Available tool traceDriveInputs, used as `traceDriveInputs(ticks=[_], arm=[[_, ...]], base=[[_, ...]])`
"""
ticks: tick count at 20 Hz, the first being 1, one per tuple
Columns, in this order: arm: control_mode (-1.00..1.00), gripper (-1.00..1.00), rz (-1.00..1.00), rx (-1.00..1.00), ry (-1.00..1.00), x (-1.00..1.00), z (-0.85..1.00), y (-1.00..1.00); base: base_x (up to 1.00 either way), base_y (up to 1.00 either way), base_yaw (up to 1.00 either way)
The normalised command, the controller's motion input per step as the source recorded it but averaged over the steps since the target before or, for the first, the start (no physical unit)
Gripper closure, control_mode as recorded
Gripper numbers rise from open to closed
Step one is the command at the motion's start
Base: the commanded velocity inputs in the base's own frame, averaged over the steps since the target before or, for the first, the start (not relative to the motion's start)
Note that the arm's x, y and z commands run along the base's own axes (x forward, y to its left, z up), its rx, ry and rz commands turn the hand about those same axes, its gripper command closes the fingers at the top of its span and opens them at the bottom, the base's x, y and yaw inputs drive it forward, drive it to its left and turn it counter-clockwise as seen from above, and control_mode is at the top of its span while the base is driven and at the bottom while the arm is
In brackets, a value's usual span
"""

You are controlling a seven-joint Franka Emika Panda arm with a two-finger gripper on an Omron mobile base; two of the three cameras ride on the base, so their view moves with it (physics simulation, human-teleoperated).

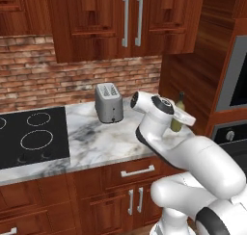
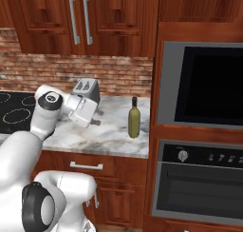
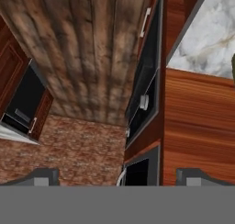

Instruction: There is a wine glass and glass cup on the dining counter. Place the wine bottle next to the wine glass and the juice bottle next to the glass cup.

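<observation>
Grey toaster (image 1: 108, 102) beside black cooktop (image 1: 30, 137) on worktop (image 1: 96, 142).

The arm (image 1: 159, 128) hides the wine bottle's (image 1: 177, 114) lower left side in the left base view.

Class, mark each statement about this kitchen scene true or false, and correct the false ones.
1. The wine bottle stands upright on the marble worktop. True.
2. The hand holds the wine bottle. False: it is open and holds nothing.
3. A toaster sits on the worktop between the cooktop and the bottle. True.
4. The bottle lies on the cooktop. False: it stands on the marble, near the wall oven.
</observation>
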Motion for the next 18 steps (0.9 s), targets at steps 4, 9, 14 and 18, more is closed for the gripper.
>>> traceDriveInputs(ticks=[4,9,14,18], arm=[[-1.0,-1.0,0.06,0.0,0.0,0.19,0.0,-0.23],[-1.0,-1.0,0.03,-0.01,0.0,0.29,-0.09,-0.17],[-1.0,-1.0,0.0,-0.05,0.0,0.5,-0.15,0.0],[-1.0,-1.0,0.0,-0.07,-0.01,0.48,-0.13,0.0]], base=[[0.0,0.0,0.0],[0.0,0.0,0.0],[0.0,0.0,0.0],[0.0,0.0,0.0]])
